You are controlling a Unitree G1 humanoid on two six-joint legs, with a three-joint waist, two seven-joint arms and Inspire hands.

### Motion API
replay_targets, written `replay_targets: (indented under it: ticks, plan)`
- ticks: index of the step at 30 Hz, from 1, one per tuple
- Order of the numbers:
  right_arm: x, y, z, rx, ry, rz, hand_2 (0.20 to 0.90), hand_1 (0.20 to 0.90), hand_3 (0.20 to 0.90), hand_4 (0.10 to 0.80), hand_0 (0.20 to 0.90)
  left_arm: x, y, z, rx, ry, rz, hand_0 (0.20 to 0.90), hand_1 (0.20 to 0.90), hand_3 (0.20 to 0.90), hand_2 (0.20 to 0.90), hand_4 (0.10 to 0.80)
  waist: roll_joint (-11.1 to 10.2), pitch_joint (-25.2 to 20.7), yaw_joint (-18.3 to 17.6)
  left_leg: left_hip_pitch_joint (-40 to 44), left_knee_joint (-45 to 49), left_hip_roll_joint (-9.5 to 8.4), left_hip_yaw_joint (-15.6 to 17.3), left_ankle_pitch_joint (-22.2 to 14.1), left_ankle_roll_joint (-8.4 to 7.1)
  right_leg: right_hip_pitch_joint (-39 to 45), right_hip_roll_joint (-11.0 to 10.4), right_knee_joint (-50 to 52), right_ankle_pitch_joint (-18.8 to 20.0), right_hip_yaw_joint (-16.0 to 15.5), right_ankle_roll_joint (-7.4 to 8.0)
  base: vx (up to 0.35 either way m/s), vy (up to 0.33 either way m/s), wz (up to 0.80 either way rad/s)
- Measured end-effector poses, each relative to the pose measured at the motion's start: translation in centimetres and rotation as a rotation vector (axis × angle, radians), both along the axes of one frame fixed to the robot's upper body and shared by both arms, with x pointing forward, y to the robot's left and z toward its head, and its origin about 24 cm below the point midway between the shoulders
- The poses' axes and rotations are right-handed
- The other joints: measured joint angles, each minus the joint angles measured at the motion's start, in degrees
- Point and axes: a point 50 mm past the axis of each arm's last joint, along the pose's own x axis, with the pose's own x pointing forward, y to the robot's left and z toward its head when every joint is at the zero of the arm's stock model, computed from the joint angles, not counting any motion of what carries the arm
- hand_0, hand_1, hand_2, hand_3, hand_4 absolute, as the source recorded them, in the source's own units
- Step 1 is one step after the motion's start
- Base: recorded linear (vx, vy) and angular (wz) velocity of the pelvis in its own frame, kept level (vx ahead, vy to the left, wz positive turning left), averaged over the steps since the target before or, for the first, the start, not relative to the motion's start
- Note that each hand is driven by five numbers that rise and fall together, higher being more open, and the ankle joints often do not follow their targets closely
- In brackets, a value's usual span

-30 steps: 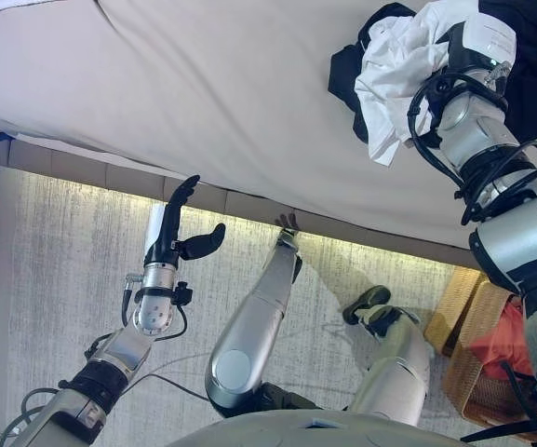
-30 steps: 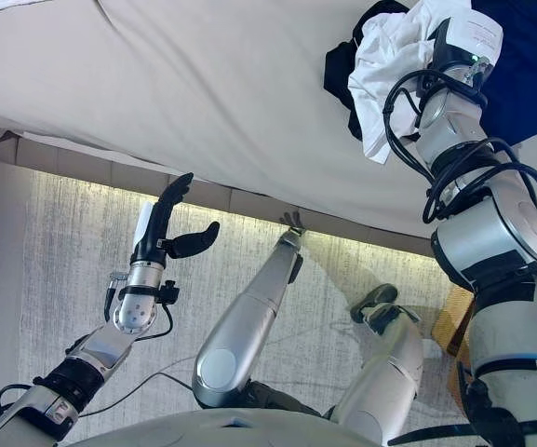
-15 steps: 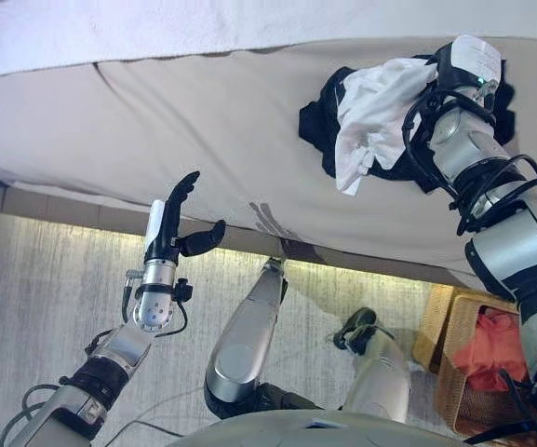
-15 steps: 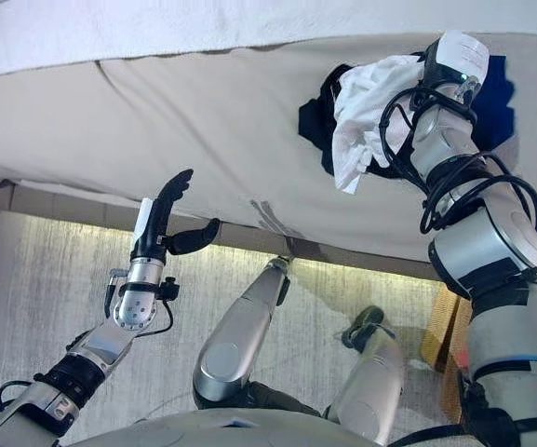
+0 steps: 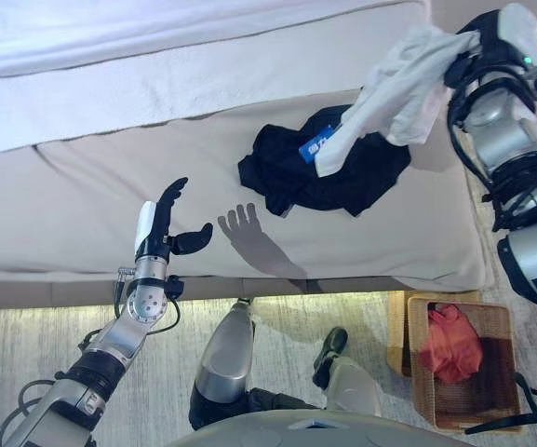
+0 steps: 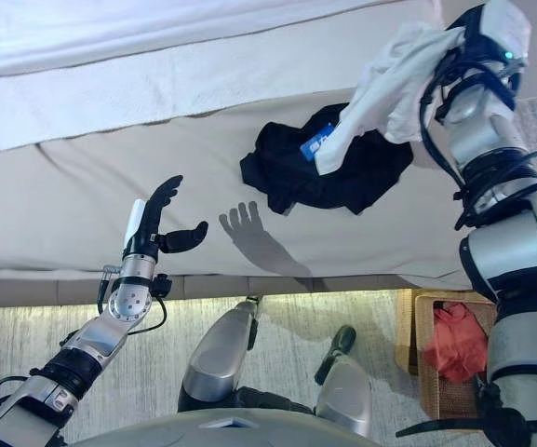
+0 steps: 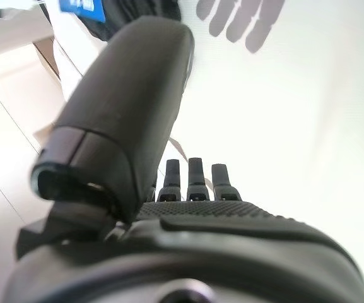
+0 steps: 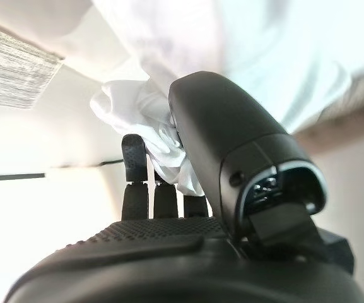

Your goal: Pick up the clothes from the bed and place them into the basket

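Observation:
My right hand is raised over the bed's right end, shut on a white garment that hangs from it; the cloth shows pinched between thumb and fingers in the right wrist view. A black garment with a blue tag lies crumpled on the beige bed under the white one. A wicker basket stands on the floor at the lower right, holding a red cloth. My left hand hovers open over the bed's near edge, holding nothing.
A white sheet covers the far part of the bed. Grey carpet runs along the bed's near side. A second wicker piece stands against the basket's left side.
The camera view has shifted, showing more of the bed. My right hand has lifted the white garment up off the black one. The left hand stays open in the same pose.

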Motion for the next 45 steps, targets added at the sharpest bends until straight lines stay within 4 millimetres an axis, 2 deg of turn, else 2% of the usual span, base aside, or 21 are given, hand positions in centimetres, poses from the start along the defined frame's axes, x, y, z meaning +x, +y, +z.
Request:
replay_targets:
  ticks: [2, 3, 5, 8, 10, 14, 19, 23, 25, 29, 31, 36, 39, 45]
  plan:
    - [-0.9, -0.8, 1.6, -0.010, -0.058, -0.003, 0.300, 0.300, 0.200, 0.100, 0.300, 0.1, 0.6, 0.3, 0.002, -0.010, 0.020, 0.900, 0.900, 0.900, 0.900, 0.800, -1.2, -1.0, -1.0, 0.5, -1.7, 0.05, 1.1, 0.2, -0.24, 0.2, 0.4, -2.3, 0.9, 0.3, 0.40, 0.067, 0.010, -0.22]
    - [-1.4, -1.3, 2.6, -0.026, -0.091, -0.003, 0.300, 0.300, 0.200, 0.100, 0.300, 0.2, 0.9, 0.1, 0.009, 0.003, 0.032, 0.900, 0.900, 0.900, 0.900, 0.800, -1.2, -1.0, -1.9, 2.1, -2.9, 0.58, 1.5, 0.7, -0.17, 1.1, 1.2, -3.4, 2.3, 0.6, 0.12, 0.059, -0.001, -0.30]
    - [-1.9, -1.7, 3.3, -0.044, -0.116, -0.003, 0.300, 0.300, 0.200, 0.100, 0.300, -0.2, 1.2, -0.5, 0.015, 0.028, 0.042, 0.900, 0.900, 0.900, 0.900, 0.800, -1.7, -1.8, -3.0, 4.1, -4.3, 0.98, 2.9, 0.7, -0.18, 2.3, 1.6, -4.9, 3.0, 1.4, 0.08, 0.039, -0.019, -0.35]
    - [-2.9, -2.2, 3.9, -0.061, -0.162, 0.009, 0.300, 0.300, 0.200, 0.100, 0.300, -0.9, 1.6, -1.6, 0.018, 0.075, 0.056, 0.900, 0.900, 0.900, 0.900, 0.800, -3.3, -6.1, -6.0, 5.1, -7.4, 1.21, 5.1, 1.1, -0.59, 2.1, 2.2, -8.3, 3.5, 2.9, 0.40, 0.040, -0.024, -0.37]
    - [-3.2, -2.4, 3.5, -0.051, -0.177, 0.016, 0.300, 0.300, 0.200, 0.100, 0.300, -1.1, 1.6, -2.2, 0.014, 0.098, 0.061, 0.900, 0.900, 0.900, 0.900, 0.800, -3.5, -7.0, -7.9, 6.2, -7.9, 1.69, 5.9, 1.2, -0.58, 2.4, 2.7, -8.3, 3.5, 3.7, 0.39, 0.031, -0.019, -0.27]
    - [-3.7, -3.9, 1.0, -0.032, -0.131, -0.020, 0.300, 0.300, 0.200, 0.100, 0.300, -1.2, 1.3, -2.7, 0.003, 0.117, 0.056, 0.900, 0.900, 0.900, 0.900, 0.800, -3.5, -9.4, -11.2, 7.2, -7.9, 2.52, 8.0, 1.2, -0.57, 2.1, 3.4, -8.3, 3.5, 6.1, 0.39, 0.001, -0.033, -0.29]
    - [-4.2, -5.2, -1.8, -0.012, -0.060, -0.056, 0.300, 0.300, 0.200, 0.100, 0.300, -1.0, 0.9, -2.7, -0.007, 0.112, 0.051, 0.900, 0.900, 0.900, 0.900, 0.800, -3.2, -9.8, -15.1, 8.3, -7.9, 3.31, 10.7, 1.2, -0.58, 1.4, 4.1, -8.3, 3.5, 8.9, 0.39, -0.019, -0.037, -0.31]
    - [-4.6, -6.0, -3.5, 0.001, -0.018, -0.078, 0.300, 0.300, 0.200, 0.100, 0.300, -0.5, 0.0, -2.7, -0.014, 0.108, 0.035, 0.900, 0.900, 0.900, 0.900, 0.800, -2.3, -10.3, -17.5, 8.5, -7.9, 3.51, 12.2, 1.2, -0.58, 0.5, 4.4, -8.3, 3.5, 10.8, 0.39, -0.007, -0.024, -0.23]
    - [-4.8, -6.5, -5.0, 0.003, 0.035, -0.089, 0.300, 0.300, 0.200, 0.100, 0.300, 0.0, -0.5, -2.7, -0.019, 0.110, 0.022, 0.900, 0.900, 0.900, 0.900, 0.800, -1.8, -10.6, -18.4, 9.3, -8.0, 3.89, 13.3, 1.2, -0.66, 0.7, 4.8, -8.3, 3.6, 11.6, 0.25, 0.018, -0.023, -0.22]
    - [-5.1, -6.9, -6.5, 0.009, 0.095, -0.093, 0.300, 0.300, 0.200, 0.100, 0.300, 0.1, -1.0, -2.8, -0.024, 0.113, 0.007, 0.900, 0.900, 0.900, 0.900, 0.800, -0.7, -11.4, -20.3, 9.8, -8.0, 4.44, 14.0, 0.6, -1.45, 0.5, 5.4, -8.3, 3.8, 12.7, 0.09, 0.008, -0.025, -0.14]
    - [-5.5, -7.3, -7.9, 0.012, 0.143, -0.103, 0.300, 0.300, 0.200, 0.100, 0.300, 0.0, -1.6, -3.2, -0.038, 0.128, -0.006, 0.900, 0.900, 0.900, 0.900, 0.800, 0.1, -12.8, -20.5, 9.8, -8.2, 4.70, 15.0, 0.2, -1.88, -0.1, 5.7, -8.3, 3.8, 14.0, 0.01, 0.001, -0.034, -0.20]
    - [-6.9, -8.7, -11.6, 0.024, 0.268, -0.145, 0.300, 0.300, 0.200, 0.100, 0.300, -0.3, -2.8, -3.9, -0.015, 0.158, -0.058, 0.900, 0.900, 0.900, 0.900, 0.800, 1.1, -14.9, -21.4, 9.7, -8.2, 5.21, 15.2, 0.2, -1.86, -0.5, 6.2, -8.4, 3.8, 14.4, -0.01, -0.005, -0.047, -0.06]
    - [-7.5, -9.2, -12.7, 0.056, 0.284, -0.160, 0.300, 0.300, 0.200, 0.100, 0.300, -0.4, -3.2, -4.3, -0.008, 0.174, -0.070, 0.900, 0.900, 0.900, 0.900, 0.800, 1.9, -15.6, -21.6, 9.0, -8.2, 5.23, 16.1, 0.2, -1.87, -1.8, 6.3, -8.3, 4.0, 15.3, -0.20, -0.001, -0.041, -0.15]
    - [-9.0, -9.9, -16.3, 0.108, 0.371, -0.199, 0.300, 0.300, 0.200, 0.100, 0.300, -0.6, -3.7, -4.8, -0.005, 0.193, -0.093, 0.900, 0.900, 0.900, 0.900, 0.800, 2.6, -16.0, -22.5, 8.8, -8.1, 5.22, 16.4, 0.3, -1.89, -2.3, 6.3, -8.4, 4.2, 15.6, -0.21, -0.006, -0.003, -0.04]
